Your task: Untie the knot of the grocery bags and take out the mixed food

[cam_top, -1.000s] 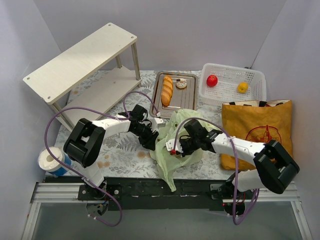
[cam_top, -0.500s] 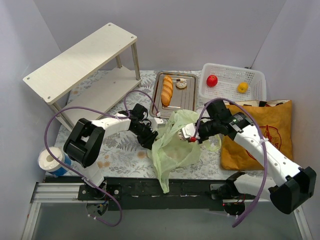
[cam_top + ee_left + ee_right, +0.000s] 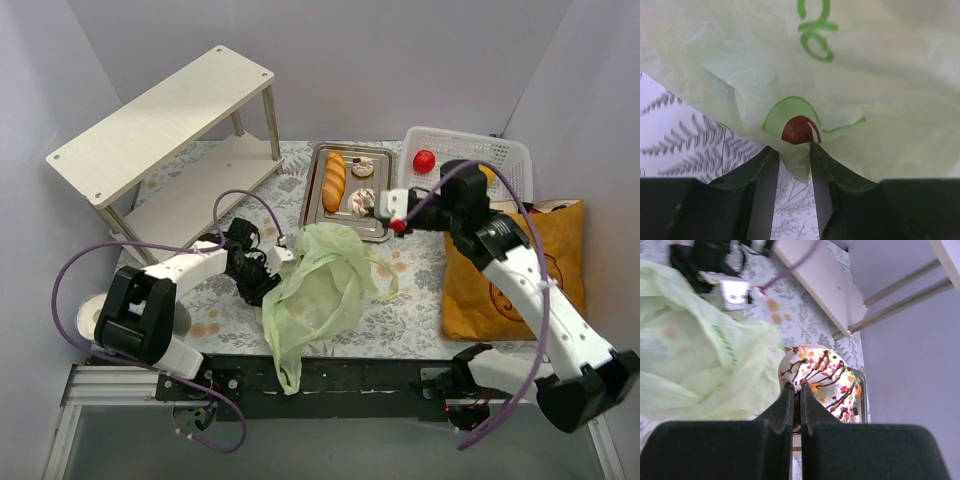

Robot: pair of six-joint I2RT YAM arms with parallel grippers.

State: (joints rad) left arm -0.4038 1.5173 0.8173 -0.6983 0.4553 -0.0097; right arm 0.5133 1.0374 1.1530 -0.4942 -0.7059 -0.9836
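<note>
The pale green plastic bag (image 3: 318, 285) lies crumpled at the table's middle front. My left gripper (image 3: 268, 275) is part open at its left edge; in the left wrist view the bag (image 3: 850, 65) fills the frame and a fold sits between my fingers. My right gripper (image 3: 378, 205) is shut on a white iced donut (image 3: 822, 375) with chocolate drizzle and holds it over the metal tray (image 3: 378, 226). A baguette (image 3: 334, 180) and another donut (image 3: 362, 166) lie in the tray. An apple (image 3: 424, 161) is in the white basket (image 3: 510, 150). The mustard-yellow tote (image 3: 555, 250) lies at right.
A white two-level shelf (image 3: 160, 115) stands at the back left. A roll with a blue rim (image 3: 92, 318) sits at the front left. The left arm's purple cable (image 3: 235, 197) loops over the fern-patterned cloth.
My right arm lifted away from the bag and swung back to the tray with a donut. My left gripper pulled the bag left.
</note>
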